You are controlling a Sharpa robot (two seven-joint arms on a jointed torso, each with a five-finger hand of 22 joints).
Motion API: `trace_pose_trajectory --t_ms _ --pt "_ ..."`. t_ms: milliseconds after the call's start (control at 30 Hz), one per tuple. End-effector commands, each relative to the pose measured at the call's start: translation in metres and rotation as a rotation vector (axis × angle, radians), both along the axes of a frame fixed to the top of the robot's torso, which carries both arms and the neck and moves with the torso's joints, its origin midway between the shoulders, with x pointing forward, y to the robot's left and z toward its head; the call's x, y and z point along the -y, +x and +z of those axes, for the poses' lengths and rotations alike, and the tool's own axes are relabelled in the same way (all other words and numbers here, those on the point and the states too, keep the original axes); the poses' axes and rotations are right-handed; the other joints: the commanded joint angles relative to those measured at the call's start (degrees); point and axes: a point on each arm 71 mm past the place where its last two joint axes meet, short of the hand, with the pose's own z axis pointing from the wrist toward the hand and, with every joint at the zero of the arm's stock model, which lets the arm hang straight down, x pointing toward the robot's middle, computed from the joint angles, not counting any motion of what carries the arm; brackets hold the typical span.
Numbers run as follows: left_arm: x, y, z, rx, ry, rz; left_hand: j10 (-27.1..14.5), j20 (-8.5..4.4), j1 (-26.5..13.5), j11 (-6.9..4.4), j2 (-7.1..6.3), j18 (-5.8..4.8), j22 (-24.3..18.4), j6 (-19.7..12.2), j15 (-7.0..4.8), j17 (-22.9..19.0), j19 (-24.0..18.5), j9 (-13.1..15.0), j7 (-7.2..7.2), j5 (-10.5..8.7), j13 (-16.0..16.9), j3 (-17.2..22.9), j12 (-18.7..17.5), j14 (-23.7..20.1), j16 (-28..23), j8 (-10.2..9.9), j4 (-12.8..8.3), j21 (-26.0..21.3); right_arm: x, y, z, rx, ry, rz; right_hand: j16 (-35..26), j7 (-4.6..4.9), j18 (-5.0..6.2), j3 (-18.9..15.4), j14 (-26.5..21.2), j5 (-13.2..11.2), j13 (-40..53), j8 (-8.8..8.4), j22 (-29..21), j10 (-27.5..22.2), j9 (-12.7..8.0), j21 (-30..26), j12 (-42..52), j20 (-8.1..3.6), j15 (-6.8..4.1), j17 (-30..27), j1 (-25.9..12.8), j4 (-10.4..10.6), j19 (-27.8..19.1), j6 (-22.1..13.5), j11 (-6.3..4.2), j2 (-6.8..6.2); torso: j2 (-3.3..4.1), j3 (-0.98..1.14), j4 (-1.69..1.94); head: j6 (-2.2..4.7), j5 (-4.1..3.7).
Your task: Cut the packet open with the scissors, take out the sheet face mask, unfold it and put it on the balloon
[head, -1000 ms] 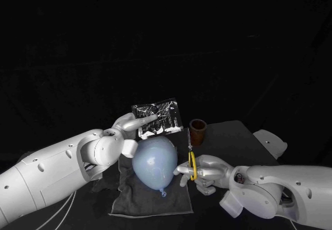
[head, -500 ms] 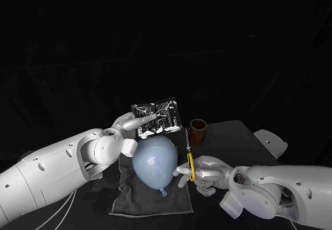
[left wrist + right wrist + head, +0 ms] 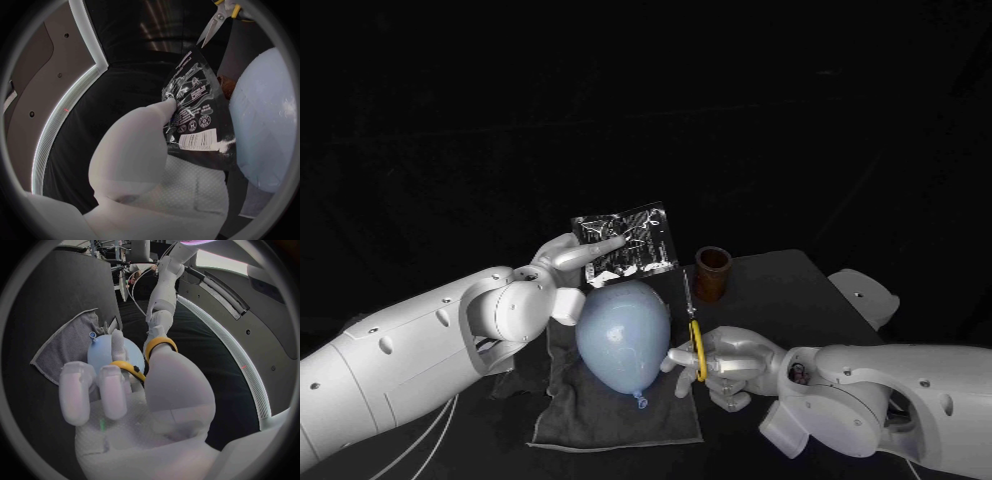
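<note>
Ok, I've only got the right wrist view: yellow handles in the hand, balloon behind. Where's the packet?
Observer: The left hand holds the packet up above the balloon.
Operator: And the blades?
Observer: The scissors point at the packet's edge, tips close to it. I cannot tell if they touch.
Operator: Anything near them?
Observer: A brown cylinder stands on the table just beside the blades.
</note>
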Motion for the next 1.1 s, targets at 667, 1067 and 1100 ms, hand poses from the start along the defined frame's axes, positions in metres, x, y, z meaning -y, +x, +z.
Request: trace_pose_trajectory --t_ms 667,1067,1100 --pt "-0.0017 0.001 0.0012 0.001 -0.012 -0.008 0.36 0.16 -0.06 -0.62 0.44 1.05 -0.05 0.04 -0.13 0.05 -0.29 7.29 0.52 0.23 0.07 0.52 0.19 -0.31 -0.37 0.24 -0.23 -0.19 -0.0033 -0.0059 -0.0012 -0.05 0.024 0.124 -0.46 0.34 -0.16 -3.26 3.15 1.0 25.81 5.98 11.81 7.08 5.19 -2.73 23.79 -0.27 0.0 0.71 -4.47 1.29 1.57 -22.32 -2.96 -12.4 -0.02 0.01 -0.01 -0.23 0.1" --pt "0.0005 -0.0006 0.0015 -0.002 -0.013 -0.019 0.35 0.18 -0.14 -0.61 0.38 1.07 -0.07 0.04 -0.12 0.12 -0.28 7.43 0.54 0.23 0.09 0.68 0.22 -0.28 -0.4 0.23 -0.27 -0.19 -0.0027 -0.0033 -0.0021 -0.06 0.014 0.144 -1.0 0.54 0.21 -4.92 2.8 2.0 24.41 7.31 11.24 5.08 6.31 -4.51 19.9 -0.29 -0.05 -0.46 -5.86 1.32 0.78 -28.99 -3.03 -14.09 0.02 0.03 0.0 -0.31 0.31" --pt "0.0008 -0.0009 0.0015 -0.002 -0.013 -0.02 0.35 0.18 -0.14 -0.61 0.38 1.07 -0.07 0.04 -0.12 0.12 -0.28 7.43 0.54 0.23 0.09 0.68 0.22 -0.28 -0.4 0.23 -0.27 -0.19 -0.0027 -0.0032 -0.002 -0.06 0.013 0.146 -1.07 0.58 0.24 -4.93 2.75 2.08 23.86 7.31 11.2 4.63 6.4 -4.64 18.83 -0.31 -0.07 -0.6 -6.02 1.41 0.72 -29.69 -3.05 -14.12 0.0 0.03 -0.01 -0.3 0.31"
